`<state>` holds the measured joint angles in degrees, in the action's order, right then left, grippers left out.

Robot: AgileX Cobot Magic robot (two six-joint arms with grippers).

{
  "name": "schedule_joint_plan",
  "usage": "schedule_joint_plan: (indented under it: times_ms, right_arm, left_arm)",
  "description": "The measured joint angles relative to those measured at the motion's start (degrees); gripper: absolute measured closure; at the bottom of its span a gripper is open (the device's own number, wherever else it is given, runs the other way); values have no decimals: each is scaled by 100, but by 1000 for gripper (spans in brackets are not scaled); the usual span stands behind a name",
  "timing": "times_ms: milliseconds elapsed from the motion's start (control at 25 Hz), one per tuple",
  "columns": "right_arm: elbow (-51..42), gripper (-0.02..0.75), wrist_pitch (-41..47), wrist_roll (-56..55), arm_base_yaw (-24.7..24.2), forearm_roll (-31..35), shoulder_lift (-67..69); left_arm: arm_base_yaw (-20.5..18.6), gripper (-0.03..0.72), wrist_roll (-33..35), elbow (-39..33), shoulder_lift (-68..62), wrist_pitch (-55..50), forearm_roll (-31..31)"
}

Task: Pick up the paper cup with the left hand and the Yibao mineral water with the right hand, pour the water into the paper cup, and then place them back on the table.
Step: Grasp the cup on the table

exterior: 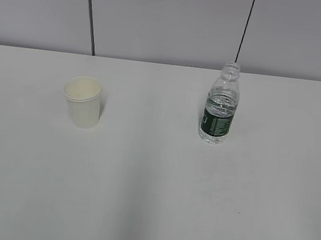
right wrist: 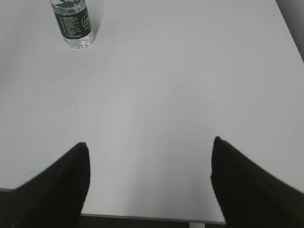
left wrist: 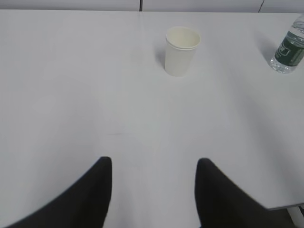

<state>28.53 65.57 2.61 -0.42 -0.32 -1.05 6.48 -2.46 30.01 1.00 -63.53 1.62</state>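
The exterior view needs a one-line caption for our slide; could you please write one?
Upright paper cup and uncapped, green-labelled water bottle stand apart on the white table, neither arm in view.

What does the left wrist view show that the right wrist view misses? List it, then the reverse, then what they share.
Only the left wrist view: the paper cup, upright, and the left end effector, open. Only the right wrist view: the right end effector, open, near the table's front edge. Both: the Yibao mineral water, standing uncapped, and the white table.
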Motion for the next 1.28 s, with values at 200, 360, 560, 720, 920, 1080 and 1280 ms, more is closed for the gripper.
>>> schedule_joint_plan:
  times_ms: [200,360,560,720,920,1080,1280]
  right_arm:
    - [0,153,0,0,0,0,0]
    - [37,153,-96,0,0,0,0]
    - [162,153,-548,0,0,-88,0]
    - [292,153,-819,0,0,-110,349]
    - [472,153,-1544,0,0,-112,1151]
    - [484,153,-2539,-21,0,-112,1828]
    - [484,153,-3422,-76,0,-112,2614]
  left_arm:
    - [0,336,0,0,0,0,124]
    - [0,335,0,5,0,29,205]
    - [0,335,0,219,-138,386,211]
    - [0,335,0,439,-725,702,211]
    - [0,330,0,571,-1583,1593,166]
    - [0,307,0,577,-2075,2802,162]
    - [0,294,25,577,-2829,3603,162]
